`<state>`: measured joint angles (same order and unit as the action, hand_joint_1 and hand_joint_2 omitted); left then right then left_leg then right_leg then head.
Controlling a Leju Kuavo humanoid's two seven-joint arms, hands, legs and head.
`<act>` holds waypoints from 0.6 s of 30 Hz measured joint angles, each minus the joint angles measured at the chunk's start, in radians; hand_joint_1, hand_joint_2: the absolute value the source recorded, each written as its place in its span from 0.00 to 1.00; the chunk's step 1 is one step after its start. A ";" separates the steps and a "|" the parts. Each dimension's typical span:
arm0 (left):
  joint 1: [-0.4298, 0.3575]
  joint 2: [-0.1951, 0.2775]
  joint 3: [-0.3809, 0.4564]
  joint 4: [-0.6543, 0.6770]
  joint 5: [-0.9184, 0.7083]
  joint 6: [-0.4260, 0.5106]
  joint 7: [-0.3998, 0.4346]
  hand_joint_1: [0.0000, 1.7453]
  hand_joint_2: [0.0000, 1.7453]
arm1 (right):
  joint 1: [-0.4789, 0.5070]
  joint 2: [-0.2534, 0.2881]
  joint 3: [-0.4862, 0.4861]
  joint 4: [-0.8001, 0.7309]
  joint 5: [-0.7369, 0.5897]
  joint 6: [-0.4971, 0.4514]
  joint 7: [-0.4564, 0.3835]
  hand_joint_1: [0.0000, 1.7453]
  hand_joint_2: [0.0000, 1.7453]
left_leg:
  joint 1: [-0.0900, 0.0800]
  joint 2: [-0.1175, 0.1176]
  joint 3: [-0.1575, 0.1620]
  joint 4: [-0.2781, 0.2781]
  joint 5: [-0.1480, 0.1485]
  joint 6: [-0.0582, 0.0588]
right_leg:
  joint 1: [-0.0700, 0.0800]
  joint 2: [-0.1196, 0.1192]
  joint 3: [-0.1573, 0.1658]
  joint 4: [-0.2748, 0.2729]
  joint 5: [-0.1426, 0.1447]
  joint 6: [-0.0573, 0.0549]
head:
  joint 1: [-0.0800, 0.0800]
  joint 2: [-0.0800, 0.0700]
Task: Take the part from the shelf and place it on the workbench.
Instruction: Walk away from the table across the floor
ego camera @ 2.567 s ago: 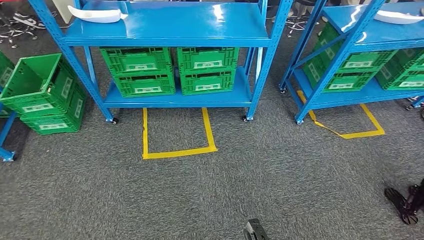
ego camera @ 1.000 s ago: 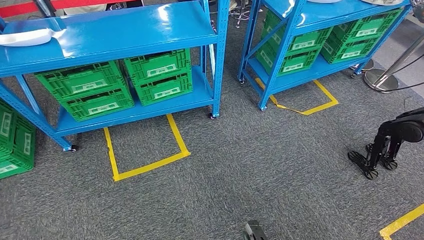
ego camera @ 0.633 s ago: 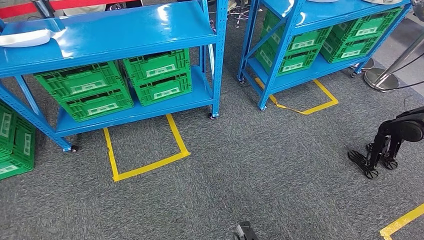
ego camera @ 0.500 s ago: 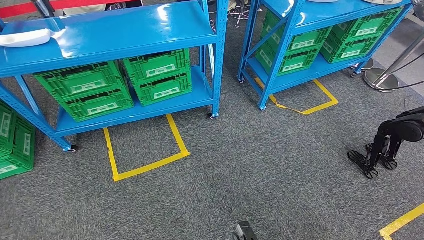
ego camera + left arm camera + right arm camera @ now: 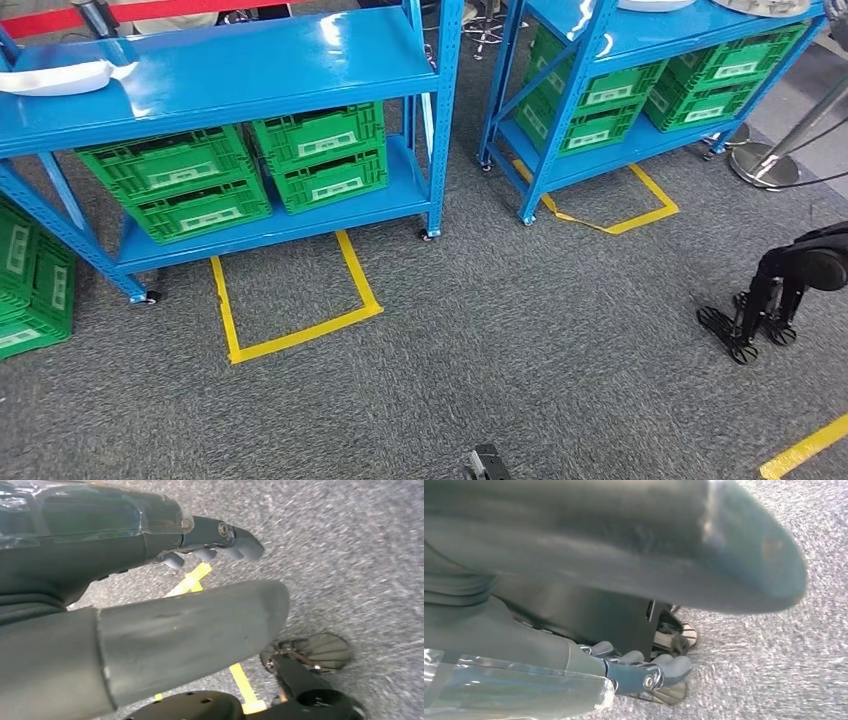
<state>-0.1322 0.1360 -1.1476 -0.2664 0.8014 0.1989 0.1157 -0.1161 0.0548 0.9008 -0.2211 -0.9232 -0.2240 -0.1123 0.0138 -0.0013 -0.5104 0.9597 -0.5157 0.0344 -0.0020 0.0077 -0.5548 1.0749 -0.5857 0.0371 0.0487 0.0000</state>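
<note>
The white part (image 5: 62, 77) lies on the top board of the left blue shelf (image 5: 250, 65), near its far left end, long axis running along the shelf. Below it, green crates (image 5: 250, 165) sit stacked in pairs; their contents are hidden. The left hand (image 5: 165, 605) and right hand (image 5: 624, 645) hang over grey carpet, fingers apparently loose and apart, holding nothing.
</note>
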 joint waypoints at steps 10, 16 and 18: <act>0.002 -0.013 0.000 -0.001 -0.006 -0.007 -0.025 0.00 0.00 | -0.004 -0.013 0.007 0.003 -0.009 -0.008 -0.004 0.00 0.00 | 0.004 -0.007 0.035 0.009 -0.040 -0.046 | -0.013 -0.005 0.014 -0.085 0.085 -0.005 | 0.018 0.000; 0.000 -0.017 0.000 -0.001 -0.006 -0.009 -0.029 0.00 0.00 | -0.003 -0.018 0.009 0.004 -0.009 -0.012 -0.007 0.00 0.00 | 0.007 0.002 -0.061 0.202 -0.135 -0.066 | -0.014 -0.005 0.033 -0.094 0.069 -0.042 | -0.018 0.000; 0.003 -0.018 0.000 -0.001 -0.006 -0.009 -0.030 0.00 0.00 | -0.002 -0.020 0.009 0.004 -0.009 -0.012 -0.007 0.00 0.00 | 0.007 0.002 -0.139 0.316 -0.153 -0.065 | -0.009 -0.004 0.039 -0.093 0.062 -0.047 | -0.024 0.000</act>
<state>-0.1290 0.1182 -1.1478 -0.2674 0.7953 0.1900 0.0854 -0.1179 0.0350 0.9102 -0.2172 -0.9325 -0.2361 -0.1197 0.0207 0.0004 -0.6494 1.2757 -0.6691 -0.0304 -0.0114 0.0039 -0.5158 0.9815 -0.5236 -0.0104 0.0246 0.0000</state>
